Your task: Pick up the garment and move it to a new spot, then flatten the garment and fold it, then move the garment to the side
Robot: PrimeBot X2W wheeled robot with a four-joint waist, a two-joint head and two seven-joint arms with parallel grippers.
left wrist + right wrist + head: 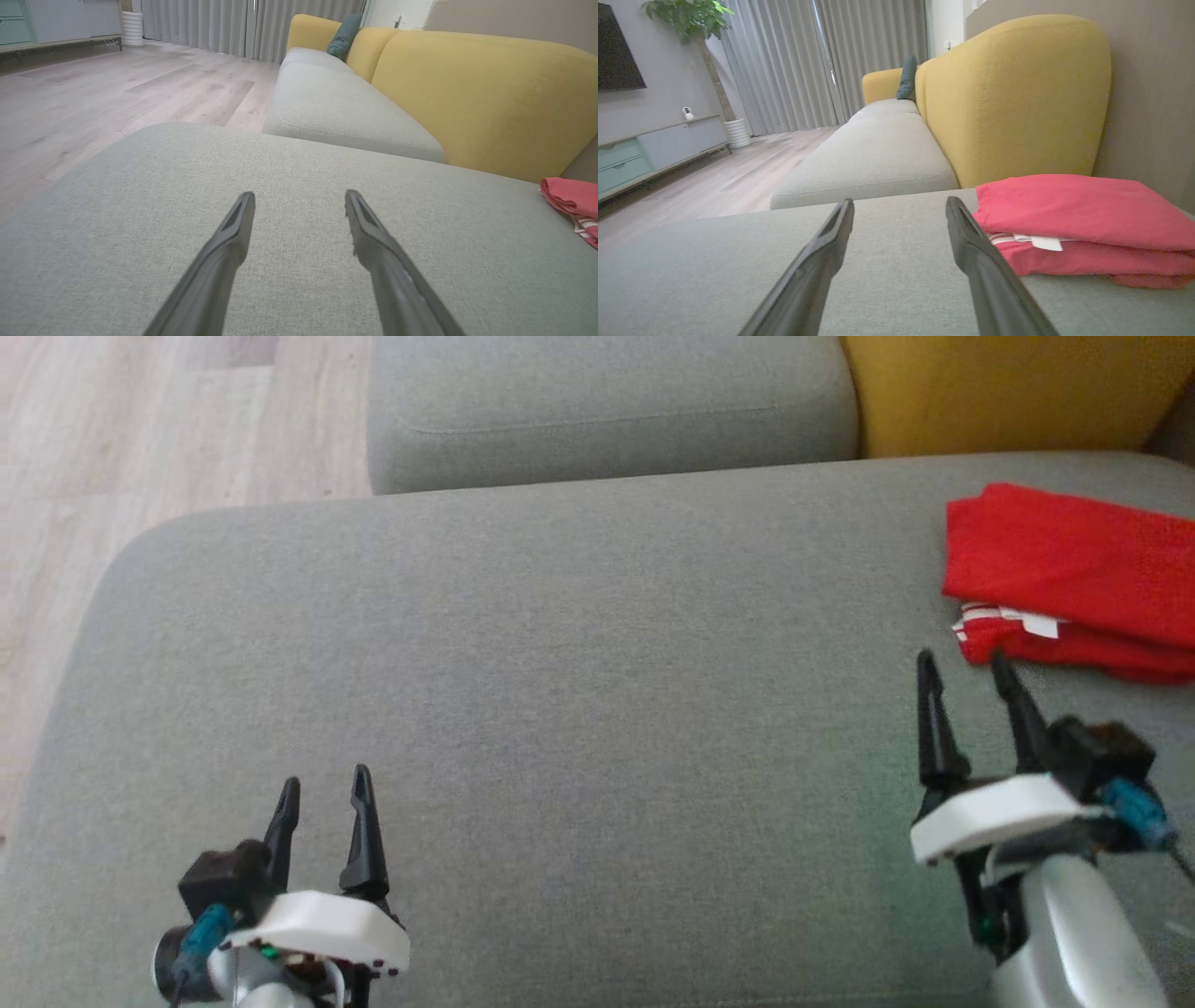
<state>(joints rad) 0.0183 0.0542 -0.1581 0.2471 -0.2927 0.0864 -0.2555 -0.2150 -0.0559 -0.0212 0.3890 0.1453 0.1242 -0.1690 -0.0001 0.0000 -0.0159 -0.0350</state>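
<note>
The garment is red with a white striped trim and lies folded at the far right of the grey seat cushion. In the right wrist view the garment sits just right of my right fingers. It peeks in at the right edge of the left wrist view as well. My right gripper is open and empty, its tips a short way left of and below the garment. Near the cushion's front left, my left gripper is open too, holding nothing, far from the garment.
A second grey cushion lies beyond the first, with a yellow backrest at the far right. Wooden floor lies off the cushion's left edge. A teal pillow, curtains and a cabinet stand far off.
</note>
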